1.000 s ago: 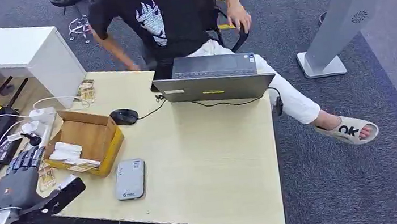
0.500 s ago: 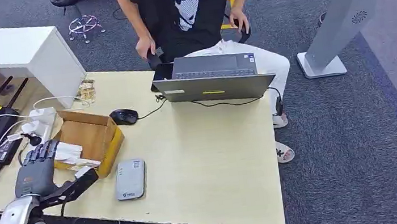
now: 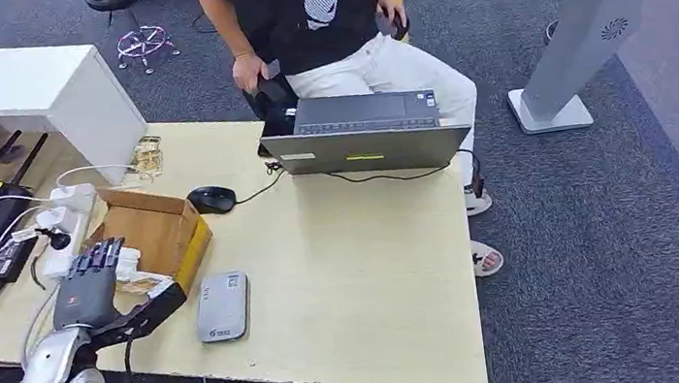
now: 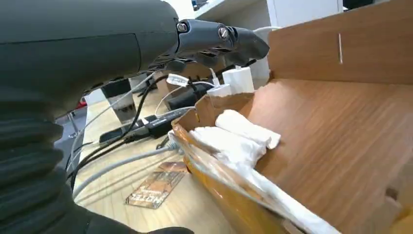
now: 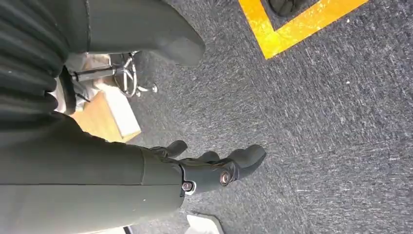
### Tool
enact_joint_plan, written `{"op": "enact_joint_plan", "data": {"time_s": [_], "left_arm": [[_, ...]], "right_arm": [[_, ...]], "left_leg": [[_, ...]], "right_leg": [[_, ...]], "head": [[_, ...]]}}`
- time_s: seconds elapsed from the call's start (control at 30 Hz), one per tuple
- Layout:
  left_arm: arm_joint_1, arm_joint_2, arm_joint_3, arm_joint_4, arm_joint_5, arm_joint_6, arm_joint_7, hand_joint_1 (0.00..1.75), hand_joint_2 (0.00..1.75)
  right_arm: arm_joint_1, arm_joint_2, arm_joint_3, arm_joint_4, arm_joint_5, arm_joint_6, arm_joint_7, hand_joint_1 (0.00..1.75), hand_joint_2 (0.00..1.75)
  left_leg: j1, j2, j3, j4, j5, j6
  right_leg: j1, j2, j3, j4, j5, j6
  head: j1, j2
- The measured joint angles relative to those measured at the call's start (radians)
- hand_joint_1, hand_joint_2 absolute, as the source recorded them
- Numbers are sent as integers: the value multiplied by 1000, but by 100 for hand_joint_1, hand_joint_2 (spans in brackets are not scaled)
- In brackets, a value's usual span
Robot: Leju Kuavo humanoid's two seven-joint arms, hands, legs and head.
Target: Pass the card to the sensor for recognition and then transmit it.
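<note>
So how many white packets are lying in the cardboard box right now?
2 plainly show in the cardboard box: one white packet lies against another white packet, near the wall beside the left hand. The box wall may hide more.

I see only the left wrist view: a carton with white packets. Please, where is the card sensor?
Observer: The grey sensor lies flat on the table, just beside the carton, toward the robot's right.
Operator: Where is the left hand?
Observer: The left hand is by the carton's near left corner, fingers spread, holding nothing.
Operator: And the right hand?
Observer: The right hand hangs over grey carpet, holding nothing.
</note>
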Motion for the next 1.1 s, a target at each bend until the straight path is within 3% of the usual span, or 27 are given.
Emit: {"op": "enact_joint_plan", "data": {"time_s": [0.17, 0.23, 0.33, 1.1], "left_arm": [[-1, -6, -2, 16, 8, -2, -8, 42, 175], [-1, -9, -3, 22, 9, -2, -8, 155, 175], [-2, -10, -5, 29, 11, -3, -8, 175, 175], [-21, -9, -16, 50, 24, -10, -11, 175, 175]], "right_arm": [[0, -2, 5, -1, 0, 0, 0, 0, 175], [0, -2, 6, -1, 0, 0, 0, 0, 175], [0, -4, 8, -2, 0, 0, 0, 0, 175], [0, -8, 13, -5, 0, 0, -6, 0, 175]], "left_leg": [[0, 0, 0, 0, 0, 0], [0, 0, 0, 0, 0, 0], [0, 0, 0, 0, 0, 0], [0, 0, 0, 0, 0, 0]], "right_leg": [[0, 0, 0, 0, 0, 0], [0, 0, 0, 0, 0, 0], [0, 0, 0, 0, 0, 0], [0, 0, 0, 0, 0, 0]], "head": [[0, 0], [0, 0], [0, 0], [0, 0]]}}
